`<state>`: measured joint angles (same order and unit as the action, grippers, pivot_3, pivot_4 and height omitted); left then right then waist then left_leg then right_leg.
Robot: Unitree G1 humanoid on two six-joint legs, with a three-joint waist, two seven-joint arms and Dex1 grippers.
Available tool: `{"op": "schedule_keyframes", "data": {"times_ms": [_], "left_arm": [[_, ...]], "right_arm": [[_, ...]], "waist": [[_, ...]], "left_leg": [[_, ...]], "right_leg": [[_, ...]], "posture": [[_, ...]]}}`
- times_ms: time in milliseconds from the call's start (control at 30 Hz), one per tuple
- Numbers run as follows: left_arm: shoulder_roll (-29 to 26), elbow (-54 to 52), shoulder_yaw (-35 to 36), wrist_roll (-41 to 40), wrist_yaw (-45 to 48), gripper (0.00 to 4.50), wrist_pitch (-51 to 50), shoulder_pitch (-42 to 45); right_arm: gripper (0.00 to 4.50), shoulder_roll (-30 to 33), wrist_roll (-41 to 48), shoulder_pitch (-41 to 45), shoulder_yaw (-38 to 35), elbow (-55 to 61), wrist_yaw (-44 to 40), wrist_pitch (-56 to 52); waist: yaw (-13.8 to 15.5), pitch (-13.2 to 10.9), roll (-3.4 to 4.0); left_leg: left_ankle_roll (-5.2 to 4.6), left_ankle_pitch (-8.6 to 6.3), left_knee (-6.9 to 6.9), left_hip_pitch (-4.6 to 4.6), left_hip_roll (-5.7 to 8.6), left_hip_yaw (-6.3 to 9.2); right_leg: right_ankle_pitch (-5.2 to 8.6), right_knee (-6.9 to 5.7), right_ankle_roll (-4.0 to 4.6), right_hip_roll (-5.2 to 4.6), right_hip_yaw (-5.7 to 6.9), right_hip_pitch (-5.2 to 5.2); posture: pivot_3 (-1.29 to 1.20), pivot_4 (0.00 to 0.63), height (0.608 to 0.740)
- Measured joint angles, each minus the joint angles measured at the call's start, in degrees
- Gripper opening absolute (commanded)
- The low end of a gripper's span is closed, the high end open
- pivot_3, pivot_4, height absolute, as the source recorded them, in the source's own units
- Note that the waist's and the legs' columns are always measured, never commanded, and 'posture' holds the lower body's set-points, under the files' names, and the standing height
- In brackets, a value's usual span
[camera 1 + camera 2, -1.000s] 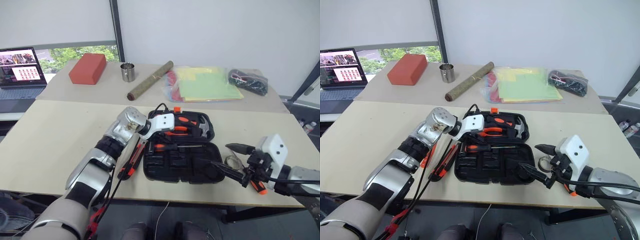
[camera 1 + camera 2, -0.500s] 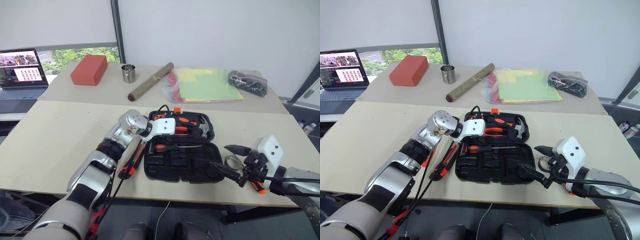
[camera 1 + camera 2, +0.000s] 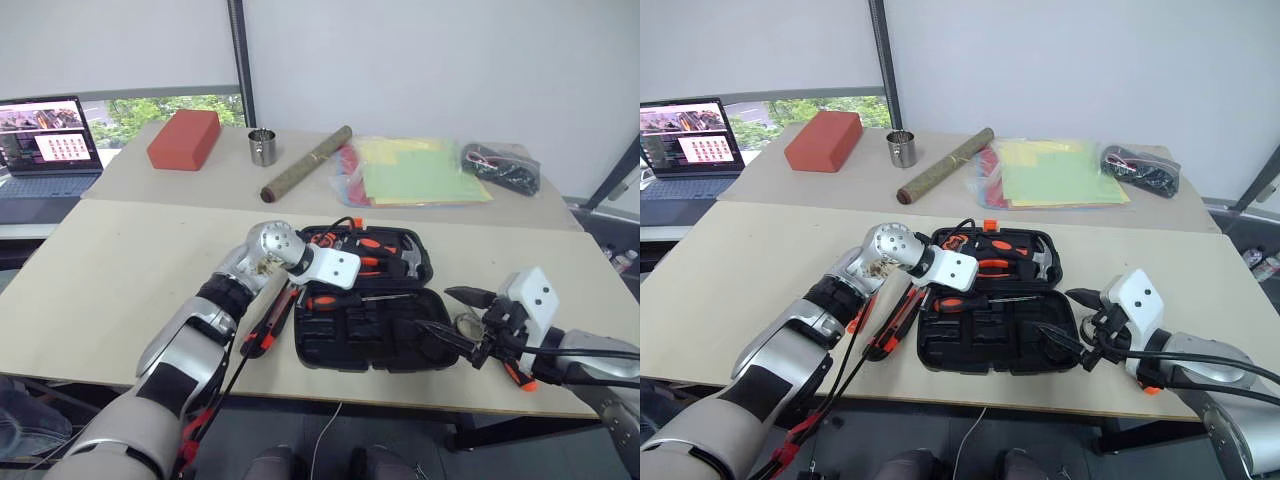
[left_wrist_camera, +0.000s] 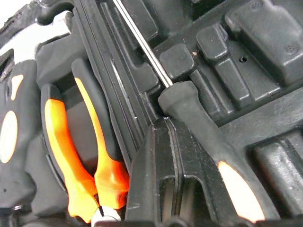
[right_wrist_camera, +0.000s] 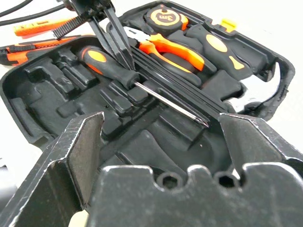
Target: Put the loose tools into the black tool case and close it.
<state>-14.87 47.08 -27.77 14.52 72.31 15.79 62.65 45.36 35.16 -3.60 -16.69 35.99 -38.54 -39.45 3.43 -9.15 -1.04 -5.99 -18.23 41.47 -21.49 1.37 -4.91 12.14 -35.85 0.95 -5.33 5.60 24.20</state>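
Across the tan table [image 3: 120,270], centre frame, the black tool case [image 3: 365,340] lies open. Our left gripper [image 5: 115,40], pressed together, bears on a screwdriver [image 5: 106,66] in its slot; we should press squarely until it seats. Our right gripper [image 3: 455,322] waits spread, lower right.

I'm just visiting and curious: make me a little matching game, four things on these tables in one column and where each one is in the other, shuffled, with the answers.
Things:
1. red block
2. metal cup
3. utility knife
4. pliers

Places:
A. on the near table, just outside the open tool case, on the robot's left
B. far table, nearest the laptop
C. inside the case's lid half
D. far table, between the block and the brown roll

Pairs: 1-B, 2-D, 3-A, 4-C
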Motion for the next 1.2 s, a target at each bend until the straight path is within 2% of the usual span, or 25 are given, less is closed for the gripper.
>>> {"op": "schedule_keyframes", "data": {"times_ms": [200, 333, 467, 600, 733, 933, 1067, 1200], "left_arm": [[0.89, 0.94, 5.42, -6.39, 6.38, 0.03, -10.88, 1.69], [0.91, -2.42, 6.74, -8.93, 9.34, 0.03, -14.89, 2.03], [0.88, -4.57, 5.37, -8.45, 9.51, 0.03, -14.19, 1.11], [0.92, -4.55, 1.95, -5.18, 7.50, 0.03, -9.34, -2.00], [0.79, -4.17, -0.49, -2.66, 5.82, 0.03, -4.97, -2.43], [1.73, -0.78, -0.52, -2.26, 2.48, 0.03, -4.02, -1.31], [1.32, -0.20, 2.23, -5.62, 6.19, 0.03, -10.67, -1.20], [0.31, -1.82, 5.80, -10.22, 11.20, 0.03, -19.12, 0.11]], "right_arm": [[4.50, -0.10, 0.03, -1.66, -0.16, 0.69, -0.01, 0.00], [4.50, -0.10, 0.03, -1.70, -0.19, 0.69, 0.00, 0.00], [4.50, -0.10, 0.03, -1.65, -0.18, 0.69, 0.06, 0.00], [4.50, -0.10, 0.03, -1.65, -0.18, 0.71, 0.14, 0.00], [4.50, -0.12, 0.04, -1.71, -0.18, 0.77, 0.29, 0.00], [4.50, -0.67, 0.06, -1.70, -0.18, 1.04, 0.49, 0.00], [4.50, -0.73, 0.08, -1.74, -0.18, 1.22, 0.46, 0.00], [4.50, -0.75, 0.06, -1.71, -0.10, 1.14, 0.42, 0.00]], "waist": [[-0.45, 0.00, 0.00], [-0.97, 0.00, 0.01], [-1.20, -0.01, 0.01], [-1.23, -0.01, 0.01], [-1.19, -0.01, 0.02], [-0.87, 0.00, 0.03], [-1.28, 0.00, 0.03], [-1.39, 0.00, 0.03]], "left_leg": [[-0.16, -0.06, 0.48, -0.85, 0.06, 0.00], [-0.17, -0.01, 0.50, -0.94, 0.13, -0.05], [-0.16, -0.01, 0.46, -0.87, 0.14, -0.10], [-0.09, 0.02, 0.47, -0.71, 0.13, -0.11], [0.00, -0.06, 0.44, -0.20, 0.06, -0.09], [0.01, -0.08, 0.43, -0.18, 0.08, -0.11], [-0.25, 0.11, 0.44, -0.38, 0.08, -0.14], [-0.17, 0.27, 0.47, -1.05, 0.10, -0.20]], "right_leg": [[-0.16, -0.10, -0.20, 0.01, 0.00, 0.62], [-0.15, -0.13, -0.20, 0.08, 0.05, 0.73], [-0.13, -0.05, -0.23, 0.12, 0.05, 0.66], [-0.13, -0.07, -0.24, 0.07, -0.02, 0.52], [-0.13, -0.01, -0.25, 0.00, -0.10, 0.08], [-0.33, 0.00, -0.31, -0.17, -0.12, 0.05], [-0.37, -0.03, -0.34, -0.16, -0.11, 0.29], [-0.46, -0.25, -0.15, -0.04, -0.11, 1.03]], "posture": [[0.00, 0.150, 0.736], [0.00, 0.150, 0.736], [0.00, 0.150, 0.736], [0.00, 0.150, 0.736], [0.00, 0.150, 0.736], [0.00, 0.150, 0.736], [0.00, 0.150, 0.736], [0.00, 0.150, 0.736]]}}
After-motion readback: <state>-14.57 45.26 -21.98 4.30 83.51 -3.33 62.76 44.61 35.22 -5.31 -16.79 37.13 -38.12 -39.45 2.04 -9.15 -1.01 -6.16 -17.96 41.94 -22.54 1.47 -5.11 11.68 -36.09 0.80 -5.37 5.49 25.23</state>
